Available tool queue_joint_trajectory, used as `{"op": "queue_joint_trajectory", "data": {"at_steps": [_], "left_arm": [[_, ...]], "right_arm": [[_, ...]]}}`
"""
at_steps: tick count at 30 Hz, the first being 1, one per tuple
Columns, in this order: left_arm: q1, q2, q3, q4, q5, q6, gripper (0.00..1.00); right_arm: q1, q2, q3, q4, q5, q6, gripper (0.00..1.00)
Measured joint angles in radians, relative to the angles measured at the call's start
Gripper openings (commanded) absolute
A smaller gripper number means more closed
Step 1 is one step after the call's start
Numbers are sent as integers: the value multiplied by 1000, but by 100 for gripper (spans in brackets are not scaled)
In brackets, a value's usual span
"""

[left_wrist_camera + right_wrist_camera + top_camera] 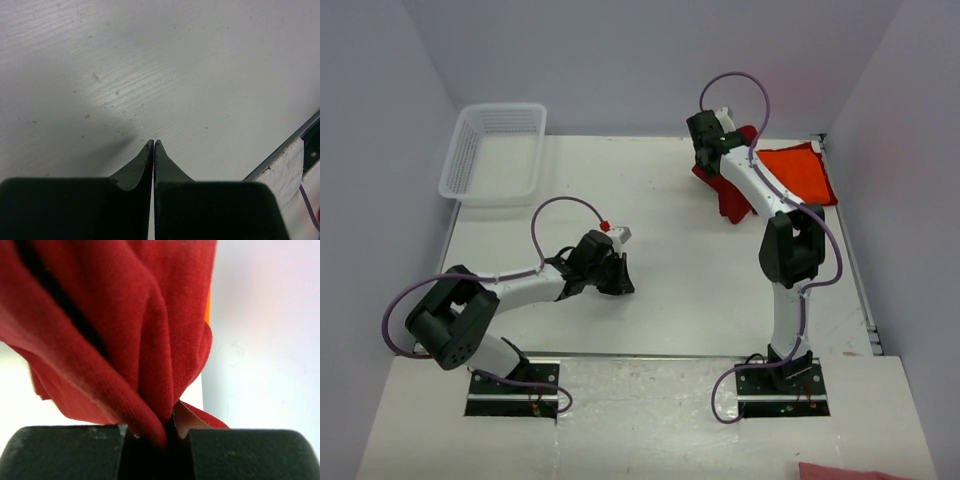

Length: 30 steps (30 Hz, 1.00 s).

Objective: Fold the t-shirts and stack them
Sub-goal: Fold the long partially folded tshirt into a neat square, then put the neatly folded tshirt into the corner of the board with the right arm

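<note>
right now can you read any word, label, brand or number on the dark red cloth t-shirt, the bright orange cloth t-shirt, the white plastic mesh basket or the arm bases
No readable text in any view.
dark red cloth t-shirt: plain, no label showing.
bright orange cloth t-shirt: plain.
white plastic mesh basket: no marking.
black arm base plates: specks too small to read.

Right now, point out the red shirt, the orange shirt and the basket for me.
red shirt (150, 340), right wrist view, bunched fold at mid-frame.
orange shirt (805, 172), top view, flat middle of the cloth.
basket (458, 150), top view, left mesh wall.
</note>
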Motion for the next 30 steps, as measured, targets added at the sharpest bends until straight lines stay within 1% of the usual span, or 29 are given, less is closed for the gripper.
{"op": "queue_joint_trajectory", "data": {"at_steps": [12,30], "left_arm": [[0,8,-1,9,12,2,0],[0,34,-17,18,15,24,0]], "right_arm": [[-17,0,159,24,35,-112,0],[-53,0,142,27,45,-128,0]]}}
